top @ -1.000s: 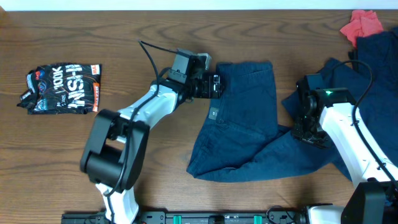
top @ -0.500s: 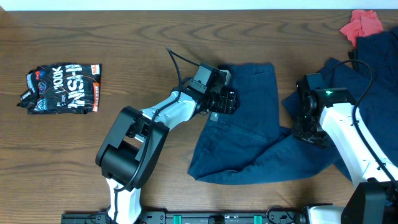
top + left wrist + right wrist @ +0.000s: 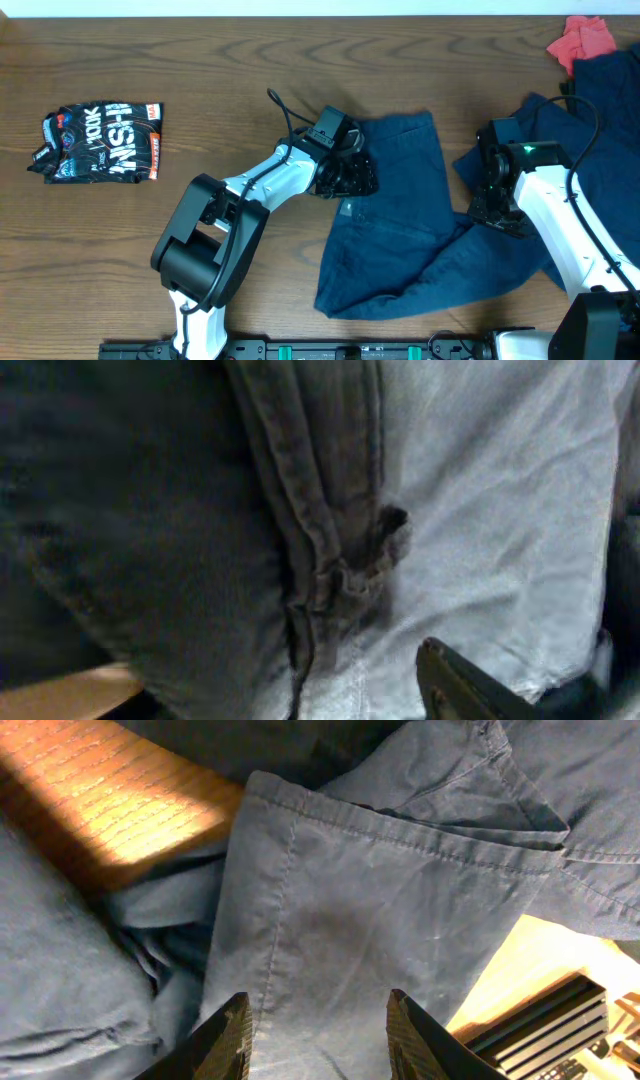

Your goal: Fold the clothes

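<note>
A large dark navy-blue garment lies wrinkled in the middle of the table, with a small grey label near its left edge. My left gripper is at its upper left edge and is part open on the fabric. The left wrist view is filled with the cloth and a stitched seam with a loop; only one finger shows. My right gripper is open just above the garment's right part, its two fingers spread over a hemmed panel. More navy clothes lie at the right.
A black printed snack bag lies at the far left. A red cloth sits at the back right corner beside the navy pile. Bare wood table shows at the back and left. A black rail runs along the front edge.
My left gripper has moved right and toward the front, dragging the garment's left edge with it; the garment's lower end has shifted forward. The right arm has not moved.
</note>
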